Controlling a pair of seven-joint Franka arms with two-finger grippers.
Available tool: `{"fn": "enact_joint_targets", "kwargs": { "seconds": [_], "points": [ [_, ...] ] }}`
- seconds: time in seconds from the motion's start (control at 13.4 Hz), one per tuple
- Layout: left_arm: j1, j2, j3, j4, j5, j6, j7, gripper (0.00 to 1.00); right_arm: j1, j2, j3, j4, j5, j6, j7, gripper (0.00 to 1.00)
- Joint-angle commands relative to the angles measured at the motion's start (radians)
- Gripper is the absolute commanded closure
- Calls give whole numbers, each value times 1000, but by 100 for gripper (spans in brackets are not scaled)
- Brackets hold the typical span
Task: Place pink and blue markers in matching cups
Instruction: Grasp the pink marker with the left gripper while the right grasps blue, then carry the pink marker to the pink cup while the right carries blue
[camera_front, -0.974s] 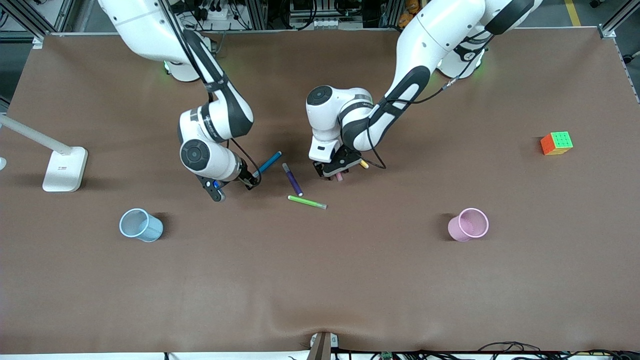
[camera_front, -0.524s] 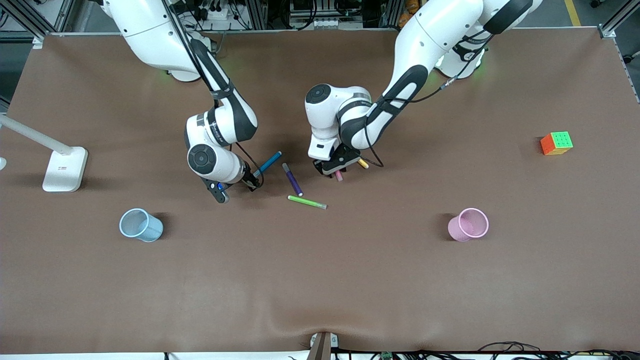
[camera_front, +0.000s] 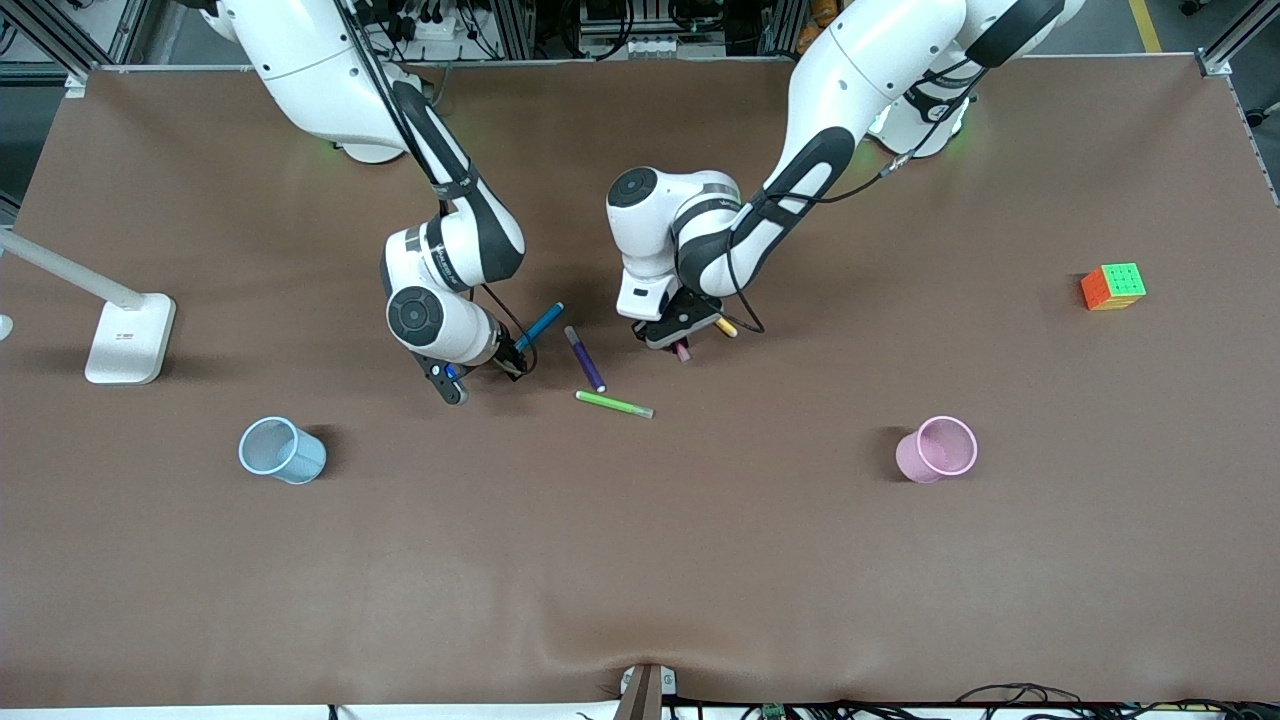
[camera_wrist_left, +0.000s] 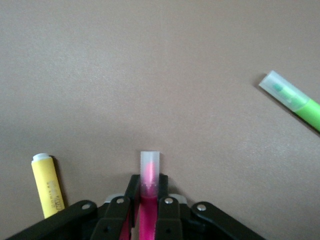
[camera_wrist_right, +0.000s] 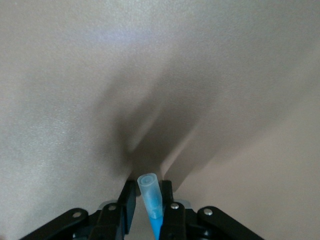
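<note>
My right gripper (camera_front: 512, 358) is shut on one end of the blue marker (camera_front: 542, 322); in the right wrist view its pale blue cap (camera_wrist_right: 150, 192) sticks out tilted between the fingers of that gripper (camera_wrist_right: 148, 187). My left gripper (camera_front: 678, 340) is shut on the pink marker (camera_front: 682, 350), whose pale end (camera_wrist_left: 149, 167) pokes past the gripper's fingertips (camera_wrist_left: 148, 179), low over the table. The pale blue cup (camera_front: 282, 450) stands nearer the front camera toward the right arm's end. The pale pink cup (camera_front: 937, 449) stands toward the left arm's end.
A dark purple marker (camera_front: 585, 358) and a lime-green marker (camera_front: 614, 404) lie between the two grippers. A yellow marker (camera_front: 727, 327) lies beside my left gripper. A colour cube (camera_front: 1113, 286) sits toward the left arm's end. A white lamp base (camera_front: 128, 338) stands at the right arm's end.
My right arm's hand has shifted toward the left arm's end, along the blue marker, whose free end stays put. My left gripper with the pink marker has barely moved.
</note>
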Motion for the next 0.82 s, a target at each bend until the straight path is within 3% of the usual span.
{"fn": "enact_joint_targets", "kwargs": {
  "seconds": [0.0, 0.07, 0.15, 0.37, 0.75],
  "points": [
    [-4, -39, 6, -2, 23, -82, -39, 100, 11, -2, -4, -12, 24, 15, 9, 76],
    [-1, -59, 6, 7, 23, -122, -51, 100, 11, -2, -4, -12, 25, 13, 9, 91],
    [8, -77, 6, 10, 23, -151, -51, 100, 11, -4, -4, -11, 24, 7, 6, 100],
    [64, -143, 6, 18, 10, -185, -39, 100, -6, -35, -7, 21, 22, -103, -11, 100],
    [186, -214, 5, 76, 7, -357, 19, 100, -116, -39, -13, 256, -74, -453, -13, 100]
  ]
}}
